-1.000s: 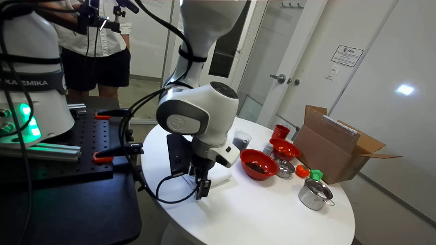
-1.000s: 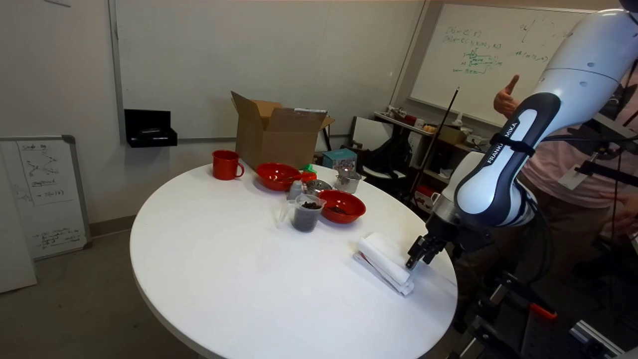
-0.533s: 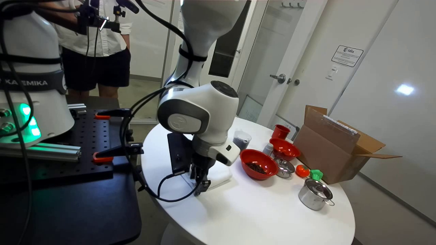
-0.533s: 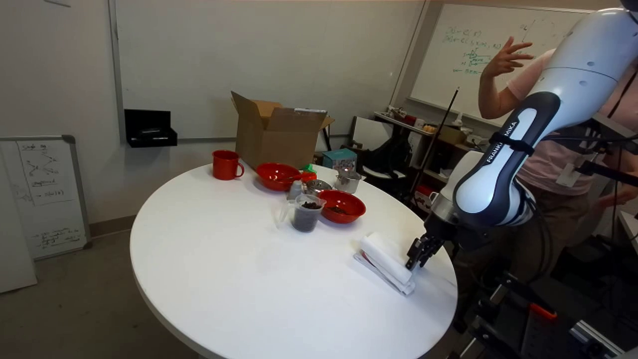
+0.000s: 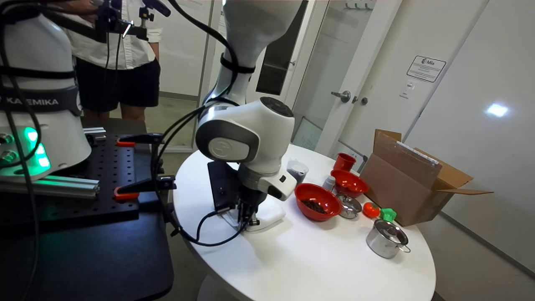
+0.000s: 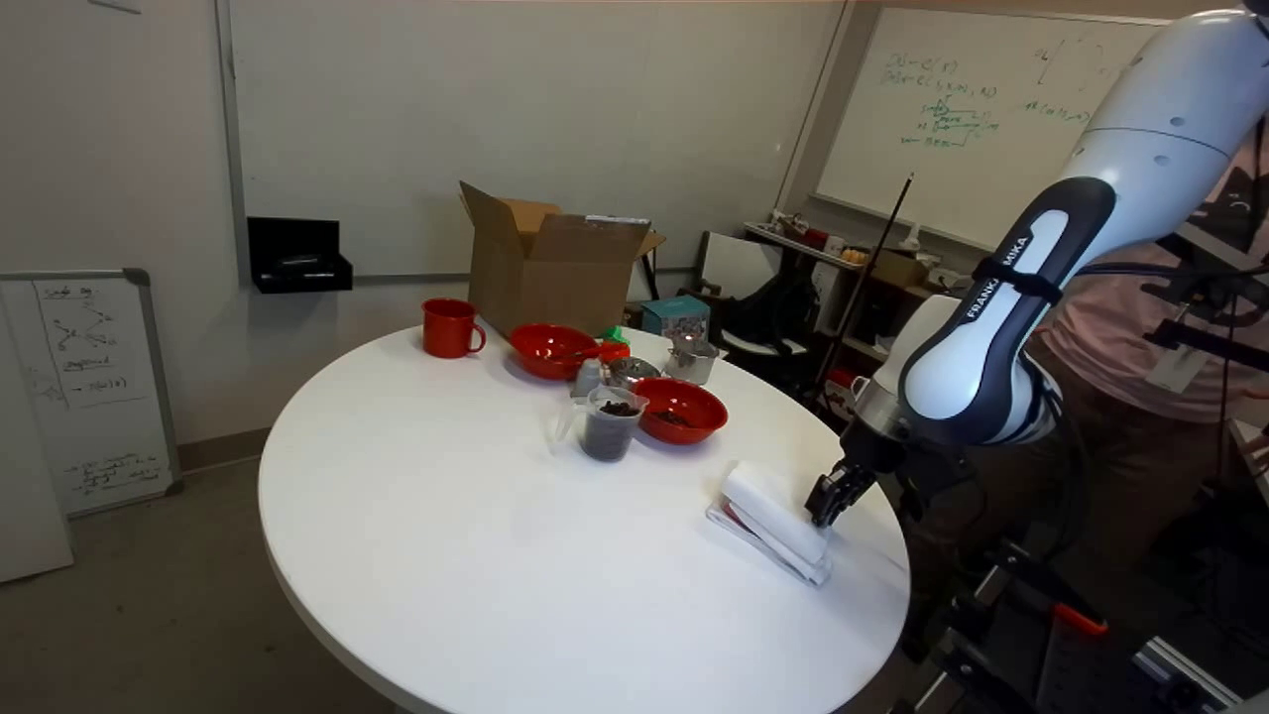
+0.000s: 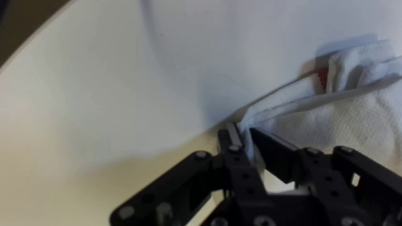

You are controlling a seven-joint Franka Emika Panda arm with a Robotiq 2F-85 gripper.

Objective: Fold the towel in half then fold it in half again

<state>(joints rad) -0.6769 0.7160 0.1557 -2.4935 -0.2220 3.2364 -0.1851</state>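
So, my black two-fingered gripper (image 7: 246, 136), nearly closed, pinches an edge of the red-striped white cloth towel (image 6: 770, 521) lying layered near the rim of the round white table (image 6: 446, 526); I'd judge one fold made, the second left to finish.

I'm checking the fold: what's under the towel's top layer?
Along the open edge, beneath the top layer of the towel, more white cloth and a bit of red stripe show. Anything deeper in is covered.
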